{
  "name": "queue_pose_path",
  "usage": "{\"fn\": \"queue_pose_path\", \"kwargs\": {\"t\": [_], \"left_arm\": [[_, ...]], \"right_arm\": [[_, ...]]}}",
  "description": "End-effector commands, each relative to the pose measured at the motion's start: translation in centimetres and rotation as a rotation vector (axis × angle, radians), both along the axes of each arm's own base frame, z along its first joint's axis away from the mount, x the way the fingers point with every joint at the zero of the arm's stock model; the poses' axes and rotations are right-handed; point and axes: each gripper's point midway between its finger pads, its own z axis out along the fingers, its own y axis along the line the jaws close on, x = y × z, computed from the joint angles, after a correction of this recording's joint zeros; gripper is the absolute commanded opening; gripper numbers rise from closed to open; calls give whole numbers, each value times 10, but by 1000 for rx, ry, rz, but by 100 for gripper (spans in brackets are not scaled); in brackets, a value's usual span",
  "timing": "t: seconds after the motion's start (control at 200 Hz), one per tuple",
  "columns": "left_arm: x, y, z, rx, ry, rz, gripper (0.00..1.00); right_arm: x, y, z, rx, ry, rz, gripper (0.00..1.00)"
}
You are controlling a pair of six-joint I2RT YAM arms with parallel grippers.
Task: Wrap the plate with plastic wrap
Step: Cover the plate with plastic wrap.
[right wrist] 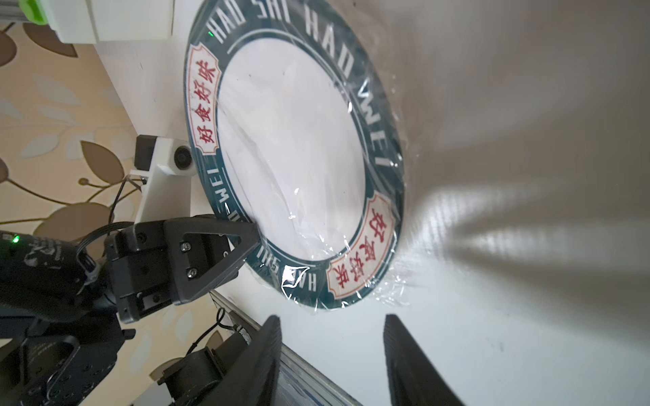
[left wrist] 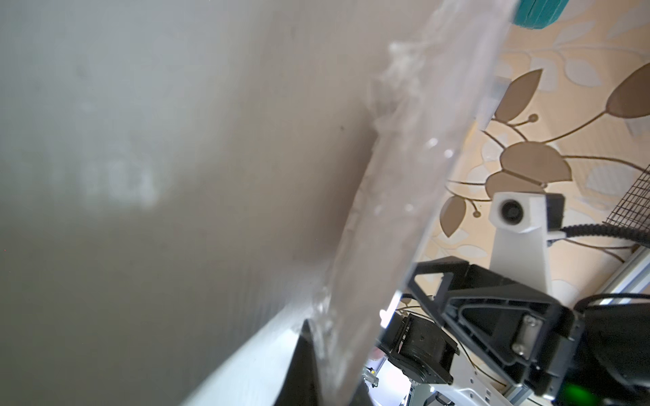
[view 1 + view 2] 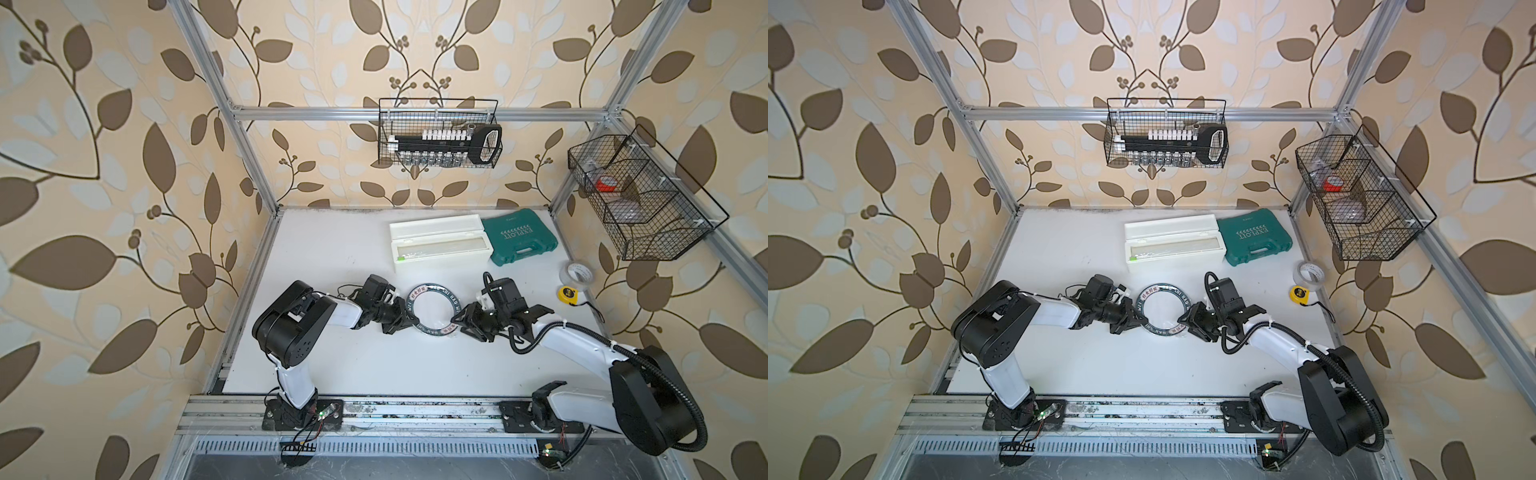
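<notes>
The plate (image 3: 432,287) (image 3: 1163,288) lies flat on the white table between the two arms, dark lettered rim around a white centre. Creased, glinting plastic wrap (image 1: 299,197) covers it and spills past its rim. My left gripper (image 3: 409,322) (image 3: 1140,319) is shut on the plate's film-covered rim; in the left wrist view the rim with the wrap (image 2: 404,211) runs between the dark fingers (image 2: 306,365). My right gripper (image 1: 334,337) (image 3: 457,322) stands open just short of the opposite rim, nothing between its fingers.
The white dispenser box (image 3: 440,245) lies open behind the plate, with a green tool case (image 3: 519,237) beside it. A clear tape roll (image 3: 577,274) and a yellow tape measure (image 3: 568,295) sit at the right. Wire baskets (image 3: 440,133) (image 3: 640,195) hang on the frame.
</notes>
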Motion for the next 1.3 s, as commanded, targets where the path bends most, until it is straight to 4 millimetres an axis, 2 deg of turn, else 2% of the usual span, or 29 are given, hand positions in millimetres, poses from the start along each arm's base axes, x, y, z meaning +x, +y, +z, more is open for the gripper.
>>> {"fn": "queue_pose_path", "kwargs": {"t": [0.0,0.19,0.265,0.53,0.64,0.725,0.835,0.885,0.95,1.035,1.175,1.295], "left_arm": [[-3,6,-10,55,52,76,3],[-7,1,-8,55,57,88,2],[-10,-1,-10,60,61,86,2],[-21,-8,-19,51,96,85,0],[-25,-9,-25,63,106,78,0],[-26,-6,-31,90,101,70,0],[-28,-1,-38,127,95,59,7],[-31,2,-41,149,97,49,14],[-37,8,-41,178,99,33,30],[-47,24,-43,239,102,13,45],[-56,45,-48,293,124,-16,53],[-50,53,-41,318,95,-23,55]], "right_arm": [[4,11,-3,55,31,-89,47],[3,15,-14,69,42,-110,45],[8,14,-19,73,25,-141,42],[31,11,-17,155,-104,-277,36],[32,10,-20,177,-105,-312,23],[28,9,-26,174,-80,-317,6],[24,4,-32,139,-63,-321,0],[25,2,-33,123,-62,-316,0],[26,-1,-35,114,-60,-317,0],[27,-5,-39,86,-55,-299,0],[26,-13,-46,26,-48,-258,2],[21,-21,-49,-20,-28,-222,25]]}}
